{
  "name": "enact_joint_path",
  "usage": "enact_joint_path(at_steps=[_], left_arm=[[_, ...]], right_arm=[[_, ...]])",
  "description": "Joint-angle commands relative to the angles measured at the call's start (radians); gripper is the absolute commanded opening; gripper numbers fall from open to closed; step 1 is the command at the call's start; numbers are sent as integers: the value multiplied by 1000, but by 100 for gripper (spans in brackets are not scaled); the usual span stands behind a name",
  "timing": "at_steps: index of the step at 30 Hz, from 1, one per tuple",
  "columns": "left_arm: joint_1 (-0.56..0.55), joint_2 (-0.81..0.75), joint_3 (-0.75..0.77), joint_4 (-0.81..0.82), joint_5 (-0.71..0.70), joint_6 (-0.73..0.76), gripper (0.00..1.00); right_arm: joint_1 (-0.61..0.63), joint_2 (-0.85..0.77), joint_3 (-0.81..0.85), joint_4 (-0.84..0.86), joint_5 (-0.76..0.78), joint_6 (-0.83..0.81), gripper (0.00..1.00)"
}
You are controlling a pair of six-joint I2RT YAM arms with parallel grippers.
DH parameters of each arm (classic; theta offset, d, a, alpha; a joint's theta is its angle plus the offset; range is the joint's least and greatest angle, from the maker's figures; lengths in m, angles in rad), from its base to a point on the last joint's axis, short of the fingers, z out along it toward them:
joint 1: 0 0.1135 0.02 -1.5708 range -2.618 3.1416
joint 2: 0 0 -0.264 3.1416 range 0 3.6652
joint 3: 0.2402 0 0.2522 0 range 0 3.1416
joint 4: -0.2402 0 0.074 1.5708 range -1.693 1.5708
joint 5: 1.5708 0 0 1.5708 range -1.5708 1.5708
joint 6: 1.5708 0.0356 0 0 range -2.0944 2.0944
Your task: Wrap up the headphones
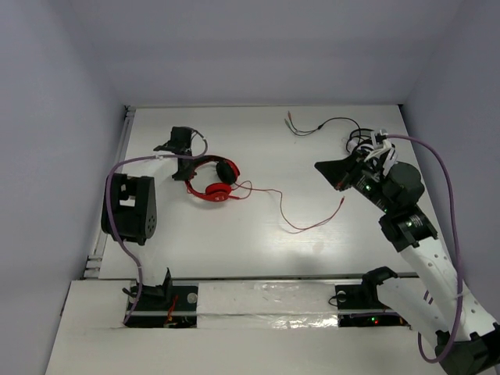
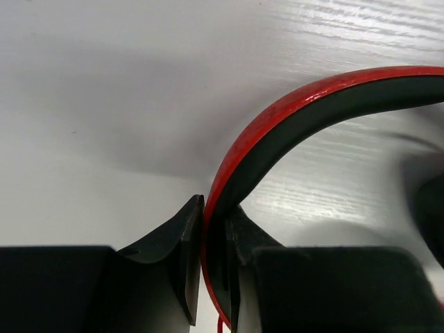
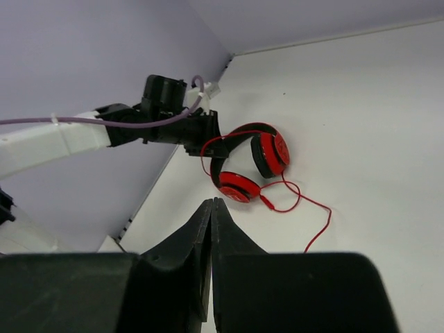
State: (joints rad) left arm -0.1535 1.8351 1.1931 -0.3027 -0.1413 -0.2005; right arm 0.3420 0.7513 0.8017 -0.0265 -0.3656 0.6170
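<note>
The red headphones (image 1: 216, 184) lie on the white table at the back left, ear cups to the right. Their thin red cable (image 1: 301, 225) trails right, loops, and ends well right of the table's middle. My left gripper (image 1: 191, 170) is shut on the red-and-black headband (image 2: 291, 121), which runs between the two black fingers (image 2: 182, 236). My right gripper (image 1: 320, 167) is shut and empty, held above the table to the right of the headphones. In the right wrist view its closed tips (image 3: 211, 202) point toward the ear cups (image 3: 237, 187), and the cable (image 3: 316, 232) curls away to the right.
A black cable with one red end (image 1: 324, 125) lies at the back right of the table. Grey walls close in the left, back and right sides. The left arm's body (image 1: 131, 207) stands at the left edge. A foil strip (image 1: 266, 301) runs along the front.
</note>
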Motion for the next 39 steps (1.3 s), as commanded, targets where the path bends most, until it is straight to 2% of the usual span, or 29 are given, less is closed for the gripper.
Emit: enact_joint_path(at_steps=[1, 15, 19, 21, 22, 25, 27, 28, 29, 32, 36, 37, 39], left_arm=[[3, -163, 3, -12, -29, -27, 0], [-15, -530, 121, -49, -21, -40, 0], [-95, -579, 192, -55, -57, -24, 0], [-173, -583, 192, -62, -103, -5, 0], [-199, -585, 242, -61, -186, -2, 0], [-274, -599, 257, -35, -241, 1, 0], [-303, -616, 263, -3, -267, 12, 0], [-314, -619, 270, 0, -264, 28, 0], [-325, -611, 284, -6, -255, 30, 0], [-349, -600, 315, -15, -224, 29, 0], [-350, -596, 345, -15, -152, 16, 0], [-350, -593, 352, -18, -146, 16, 0], [-350, -585, 368, -22, -139, 16, 0]], right_arm=[[5, 16, 8, 16, -44, -11, 4], [5, 134, 24, 167, -104, 30, 0], [35, 177, 34, 223, -119, 40, 0], [73, 209, 45, 234, -116, 32, 0], [84, 220, 50, 234, -116, 21, 0], [127, 261, 76, 232, -119, -16, 0], [137, 269, 85, 243, -114, -34, 10], [146, 270, 85, 247, -118, -48, 18], [146, 272, 85, 252, -119, -54, 41], [146, 284, 93, 237, -122, -85, 70], [146, 273, 48, 290, -111, -82, 77], [146, 273, 42, 293, -119, -82, 76], [146, 270, 40, 293, -116, -83, 63]])
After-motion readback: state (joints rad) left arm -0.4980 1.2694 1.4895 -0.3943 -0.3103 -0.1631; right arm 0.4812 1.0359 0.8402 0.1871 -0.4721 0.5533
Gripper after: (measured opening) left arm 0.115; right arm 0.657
